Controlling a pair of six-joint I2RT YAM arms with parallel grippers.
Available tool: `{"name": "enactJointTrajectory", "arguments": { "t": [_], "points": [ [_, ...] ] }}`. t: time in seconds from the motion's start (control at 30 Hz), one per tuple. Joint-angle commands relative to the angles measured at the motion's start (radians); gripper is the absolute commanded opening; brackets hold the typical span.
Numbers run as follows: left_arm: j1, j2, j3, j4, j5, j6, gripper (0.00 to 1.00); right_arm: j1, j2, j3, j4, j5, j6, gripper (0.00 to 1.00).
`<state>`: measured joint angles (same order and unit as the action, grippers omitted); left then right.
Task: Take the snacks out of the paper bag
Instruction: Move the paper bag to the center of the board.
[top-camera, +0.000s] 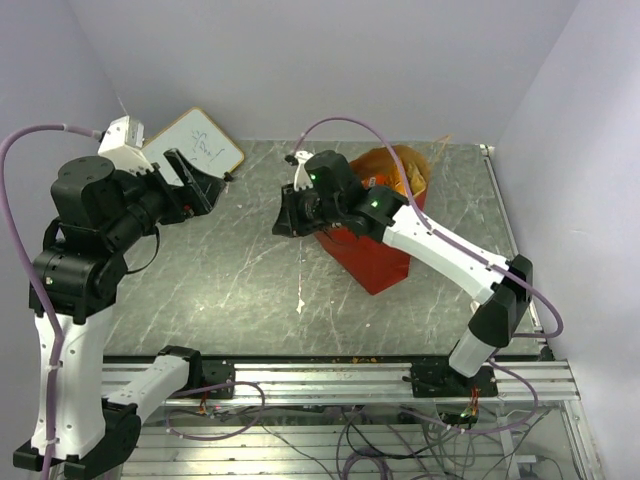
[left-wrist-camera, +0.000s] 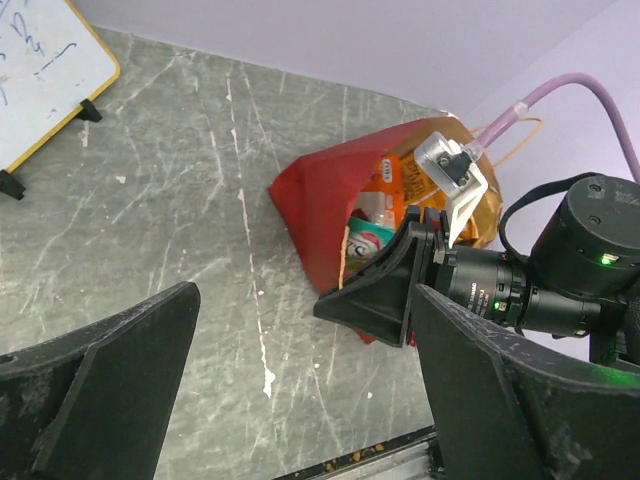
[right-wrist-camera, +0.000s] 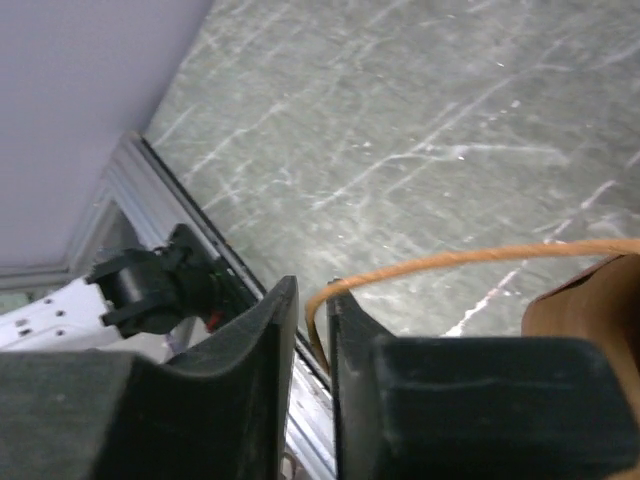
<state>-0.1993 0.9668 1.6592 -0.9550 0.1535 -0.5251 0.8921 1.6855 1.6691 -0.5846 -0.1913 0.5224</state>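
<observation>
Up top, the paper bag (top-camera: 372, 262) is standing on the desk (top-camera: 220, 290) with its mouth facing up, your right fingers (top-camera: 288, 216) sitting just left of it and your left fingers (top-camera: 195, 185) hanging wide open, empty, well away. Left wrist is showing the snacks (left-wrist-camera: 383, 200) sitting inside that mouth. Right wrist is showing your right fingers pinching nearly shut on the tan loop handle (right-wrist-camera: 450, 260), so that arm's looking nearer.
</observation>
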Motion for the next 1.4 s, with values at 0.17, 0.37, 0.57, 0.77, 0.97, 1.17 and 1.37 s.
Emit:
{"name": "enactJointTrajectory", "arguments": {
  "t": [0.17, 0.37, 0.57, 0.77, 0.97, 1.17, 1.37],
  "points": [
    [-0.008, -0.002, 0.001, 0.025, 0.107, -0.033, 0.97, 0.027, -0.089, 0.155, -0.101, 0.161, 0.001, 0.63],
    [-0.008, 0.024, 0.002, 0.037, 0.142, -0.036, 0.97, -0.001, -0.210, 0.138, -0.258, 0.432, -0.062, 0.89],
    [-0.008, 0.066, -0.009, 0.047, 0.187, -0.038, 0.97, -0.206, -0.297, 0.082, -0.300, 0.516, -0.073, 0.96],
    [-0.008, 0.147, 0.013, 0.029, 0.239, -0.022, 0.99, -0.562, -0.213, 0.122, -0.314, 0.420, -0.064, 0.95],
    [-0.008, 0.199, -0.037, 0.087, 0.335, -0.072, 1.00, -0.876, -0.080, 0.139, -0.255, 0.175, 0.026, 0.92],
    [-0.008, 0.231, -0.098, 0.149, 0.437, -0.125, 0.98, -1.016, -0.020, 0.043, -0.044, -0.141, 0.030, 0.83],
    [-0.009, 0.231, -0.172, 0.250, 0.495, -0.211, 0.95, -1.032, 0.021, 0.006, 0.060, -0.288, 0.042, 0.68]
  ]
}}
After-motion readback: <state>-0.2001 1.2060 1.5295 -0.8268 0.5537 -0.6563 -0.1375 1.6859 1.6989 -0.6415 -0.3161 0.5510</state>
